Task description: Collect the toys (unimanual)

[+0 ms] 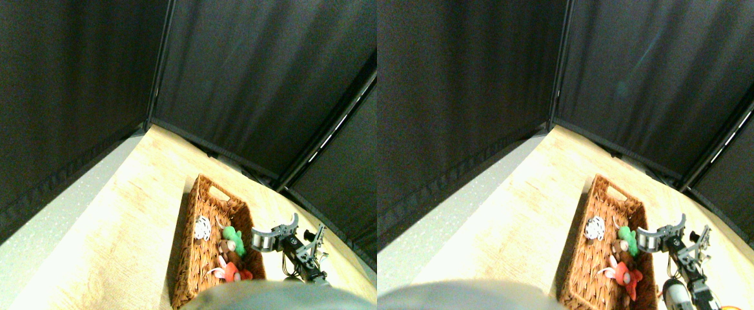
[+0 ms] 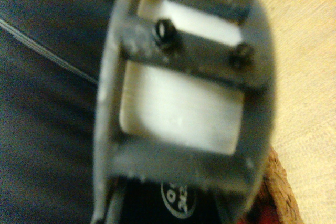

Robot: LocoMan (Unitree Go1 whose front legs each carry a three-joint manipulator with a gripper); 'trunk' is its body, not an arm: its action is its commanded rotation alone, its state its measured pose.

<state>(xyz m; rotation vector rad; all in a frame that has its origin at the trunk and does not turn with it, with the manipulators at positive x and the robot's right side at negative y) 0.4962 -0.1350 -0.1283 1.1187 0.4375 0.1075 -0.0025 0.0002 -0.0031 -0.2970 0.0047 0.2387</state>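
Soft, light plush toys [image 1: 230, 253] lie inside the wicker basket [image 1: 191, 258] (pinch a body anywhere); right gripper [image 1: 274, 237] beside the basket, jaw state unclear.

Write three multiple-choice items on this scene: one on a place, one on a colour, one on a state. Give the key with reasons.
1. Where does the green toy lie?
A. In the wicker basket
B. On the wooden floor
C. In the gripper

2. What colour is the toy nearest the camera in the basket?
A. Blue
B. Red-pink
C. Yellow

3. Where is the right gripper?
A. Deep inside the basket
B. Beside the basket's right wall
C. Against the dark curtain

Key: 1 A, it sits among the other toys between the wicker walls. 2 B, the red-pink toy lies at the near end. 3 B, the gripper shows just outside the rim.
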